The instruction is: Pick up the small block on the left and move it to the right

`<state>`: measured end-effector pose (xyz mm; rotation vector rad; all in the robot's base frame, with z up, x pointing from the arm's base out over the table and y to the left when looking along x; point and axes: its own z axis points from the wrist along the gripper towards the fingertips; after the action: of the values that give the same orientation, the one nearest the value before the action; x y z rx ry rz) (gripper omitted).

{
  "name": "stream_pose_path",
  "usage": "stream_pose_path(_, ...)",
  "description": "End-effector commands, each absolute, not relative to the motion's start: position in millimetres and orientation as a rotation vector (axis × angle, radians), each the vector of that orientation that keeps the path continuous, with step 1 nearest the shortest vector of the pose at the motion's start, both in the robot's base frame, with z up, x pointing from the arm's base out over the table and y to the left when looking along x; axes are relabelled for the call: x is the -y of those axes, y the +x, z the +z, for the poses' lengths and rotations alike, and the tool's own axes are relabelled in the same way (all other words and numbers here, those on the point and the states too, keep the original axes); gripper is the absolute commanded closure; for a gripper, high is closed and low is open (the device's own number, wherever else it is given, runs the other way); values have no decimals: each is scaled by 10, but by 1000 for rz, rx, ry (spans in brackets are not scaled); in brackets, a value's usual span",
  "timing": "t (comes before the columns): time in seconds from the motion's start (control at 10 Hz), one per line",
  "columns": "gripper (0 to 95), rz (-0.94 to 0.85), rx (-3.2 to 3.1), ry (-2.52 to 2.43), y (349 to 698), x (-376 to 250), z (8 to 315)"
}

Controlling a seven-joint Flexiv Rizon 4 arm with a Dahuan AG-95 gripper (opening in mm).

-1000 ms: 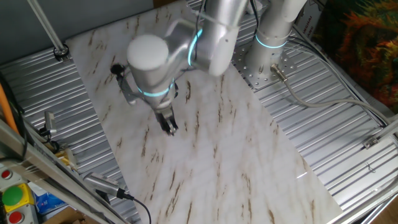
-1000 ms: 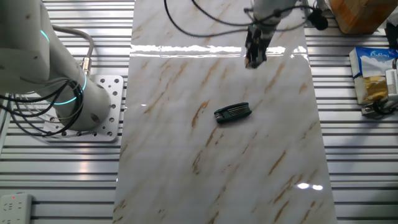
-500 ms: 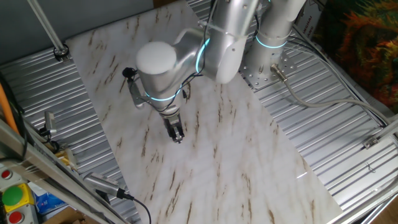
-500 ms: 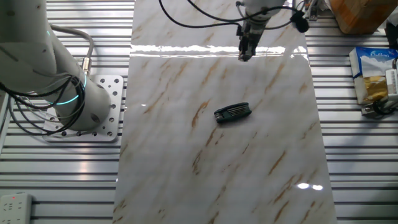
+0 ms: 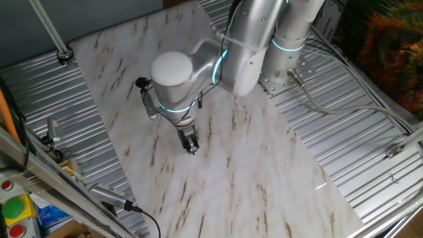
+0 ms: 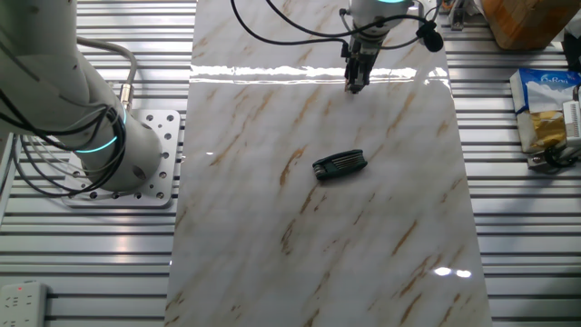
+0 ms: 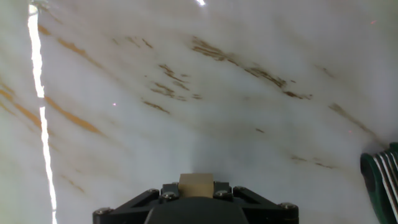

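Note:
In the hand view the small block [image 7: 197,184], a tiny light tan cube, sits clamped between the jaws of my gripper [image 7: 197,186] at the bottom edge of the frame. In one fixed view my gripper [image 5: 192,146] hangs just above the marble board, fingers pointing down. In the other fixed view my gripper [image 6: 353,82] is well in from the board's edges. The block is too small to make out in either fixed view.
A flat dark oblong piece with greenish edge [image 6: 339,164] lies mid-board; its end shows at the hand view's right edge [image 7: 380,180]. The marble board [image 6: 318,227] rests on ribbed metal. The arm's base [image 6: 127,154] stands at the left; boxes [image 6: 545,109] sit at the right.
My gripper has moved across the board with the block in it, leftward in the other fixed view and down-right in one fixed view. The dark piece has not moved.

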<state>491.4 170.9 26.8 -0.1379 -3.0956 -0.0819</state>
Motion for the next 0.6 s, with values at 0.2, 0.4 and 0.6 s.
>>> stream_pose_path(0.2,950,-78,3103,-135,4910,-1709,234)
stream_pose_path(0.4,950,-83,3106,-121,4912,-1714,209)
stream_pose_path(0.6,950,-74,3107,-127,4926,-1740,169)
